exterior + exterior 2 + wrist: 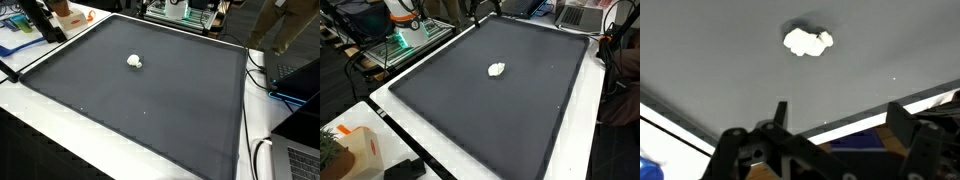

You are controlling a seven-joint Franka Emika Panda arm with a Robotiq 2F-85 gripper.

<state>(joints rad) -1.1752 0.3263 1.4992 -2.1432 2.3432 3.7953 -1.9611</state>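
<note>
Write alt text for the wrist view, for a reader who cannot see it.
A small white crumpled lump lies alone on a dark grey mat, near the top of the picture. The tool is open along the bottom edge, its two fingers wide apart, holding nothing and clear of the lump.

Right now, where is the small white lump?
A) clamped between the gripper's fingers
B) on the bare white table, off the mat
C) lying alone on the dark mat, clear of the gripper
C: the white lump lies on the dark mat, apart from the open gripper in the wrist view.
</note>
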